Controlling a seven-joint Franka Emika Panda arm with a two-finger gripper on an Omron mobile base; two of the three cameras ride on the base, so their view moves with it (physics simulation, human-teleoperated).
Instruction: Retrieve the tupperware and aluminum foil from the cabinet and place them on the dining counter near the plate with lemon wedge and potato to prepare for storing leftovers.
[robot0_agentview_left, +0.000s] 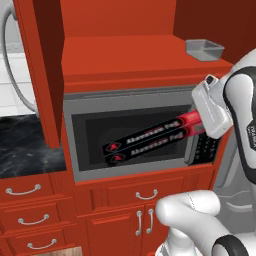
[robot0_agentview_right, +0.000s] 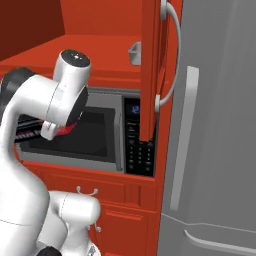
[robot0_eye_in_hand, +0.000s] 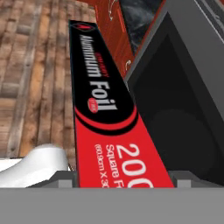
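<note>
We hold the aluminum foil (robot0_agentview_left: 152, 139) by one red end, out in the air in front of the microwave (robot0_agentview_left: 80, 145) that sits in the red cabinetry. In the left base view the long black box stretches leftward and slightly downward across the microwave's dark door, its white lettering and red logo readable, and its right end disappears into our gripper (robot0_agentview_left: 200, 125). In the hand view the aluminum foil (robot0_eye_in_hand: 103, 113) runs straight away from the camera between the finger mounts, so the jaws are clamped on it, though the tips themselves are hidden beneath the box. In the right base view we see just a sliver of the foil (robot0_agentview_right: 27, 131) below the wrist, with the arm covering most of it.

The tupperware (robot0_agentview_left: 204, 49) rests on the shelf of the cabinet (robot0_agentview_left: 120, 55) above the microwave, at the shelf's right end, well apart from the foil and above our hand. In the right base view it shows as a small grey corner (robot0_agentview_right: 134, 53) behind the open cabinet door (robot0_agentview_right: 150, 70), which stands edge-on with its curved silver handle (robot0_agentview_right: 170, 55) facing right.

Below the microwave are red drawers (robot0_agentview_left: 145, 192) and cupboard doors. To the left lies a black marble worktop (robot0_agentview_left: 25, 145), and to the right stands a grey refrigerator (robot0_agentview_right: 220, 125).
</note>
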